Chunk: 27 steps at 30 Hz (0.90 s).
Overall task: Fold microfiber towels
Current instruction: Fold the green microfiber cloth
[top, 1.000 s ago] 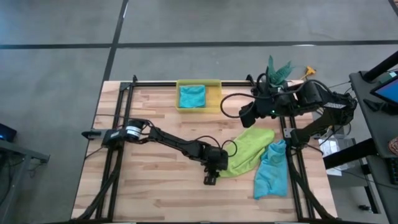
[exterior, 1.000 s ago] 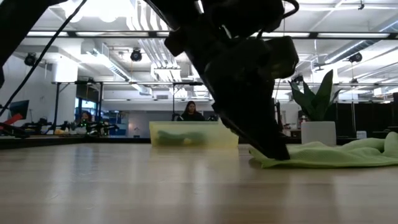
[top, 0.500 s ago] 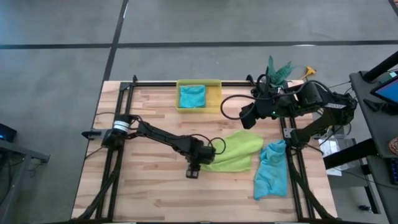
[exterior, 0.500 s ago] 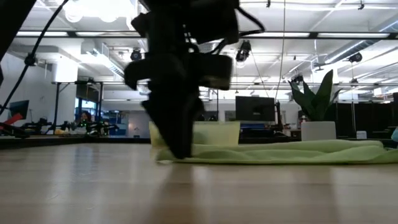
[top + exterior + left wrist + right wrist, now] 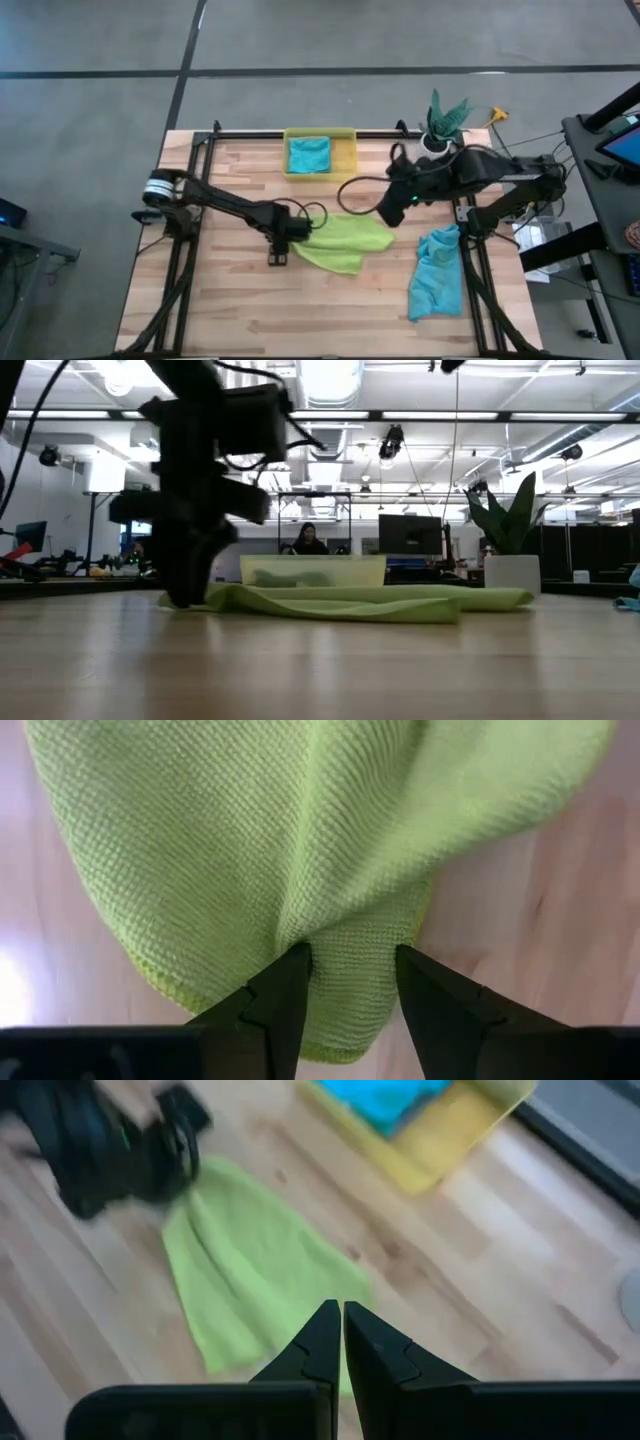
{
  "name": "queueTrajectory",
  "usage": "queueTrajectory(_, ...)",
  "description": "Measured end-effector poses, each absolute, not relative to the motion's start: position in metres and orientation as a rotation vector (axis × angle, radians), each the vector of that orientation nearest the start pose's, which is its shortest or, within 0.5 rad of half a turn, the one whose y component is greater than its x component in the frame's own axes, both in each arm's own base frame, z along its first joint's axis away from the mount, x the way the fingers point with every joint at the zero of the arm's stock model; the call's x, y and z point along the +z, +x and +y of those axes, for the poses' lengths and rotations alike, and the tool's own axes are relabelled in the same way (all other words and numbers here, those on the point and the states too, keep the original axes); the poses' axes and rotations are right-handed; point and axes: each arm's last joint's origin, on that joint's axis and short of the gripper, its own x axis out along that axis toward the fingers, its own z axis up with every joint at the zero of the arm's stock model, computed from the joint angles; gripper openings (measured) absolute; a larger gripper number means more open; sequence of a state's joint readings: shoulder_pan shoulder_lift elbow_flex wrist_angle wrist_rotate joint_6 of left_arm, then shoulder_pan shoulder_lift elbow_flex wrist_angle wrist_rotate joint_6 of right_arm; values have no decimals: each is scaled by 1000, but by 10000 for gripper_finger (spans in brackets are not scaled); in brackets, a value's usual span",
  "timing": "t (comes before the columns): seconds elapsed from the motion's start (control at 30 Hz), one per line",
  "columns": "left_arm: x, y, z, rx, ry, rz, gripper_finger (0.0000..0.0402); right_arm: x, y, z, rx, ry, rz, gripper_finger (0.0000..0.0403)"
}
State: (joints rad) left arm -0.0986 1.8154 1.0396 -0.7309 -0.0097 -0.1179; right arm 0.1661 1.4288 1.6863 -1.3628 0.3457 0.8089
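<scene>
While the lime green towel (image 5: 345,240) lies rumpled near the middle of the worktop (image 5: 230,300), its left edge is pinched between the fingers (image 5: 285,995) of the left gripper (image 5: 283,243), which is lowered to the wood. The right gripper (image 5: 388,213) is held above the towel's right end, its fingers pressed together on nothing. One teal towel (image 5: 309,154) is seen inside the yellow bin (image 5: 346,160) at the far edge; another teal towel (image 5: 437,275) lies crumpled by the right edge.
</scene>
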Motion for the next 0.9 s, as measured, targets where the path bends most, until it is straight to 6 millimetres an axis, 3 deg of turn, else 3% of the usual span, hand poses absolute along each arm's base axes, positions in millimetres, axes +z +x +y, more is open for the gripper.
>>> queueTrajectory(0.33, 171, 263, -26, 35, -76, 1352, 141, 349, 278, 40, -463, 562, 849, 13)
queueTrajectory(0.57, 200, 249, -25, 23, -92, 1219, 141, 300, 297, 49, -296, 472, 881, 15)
queueTrajectory(0.77, 210, 241, -24, 20, -97, 1183, 141, 254, 326, 56, -128, 435, 982, 65)
queueTrajectory(0.9, 211, 240, -24, 19, -96, 1183, 141, 223, 350, 62, -118, 446, 1067, 112)
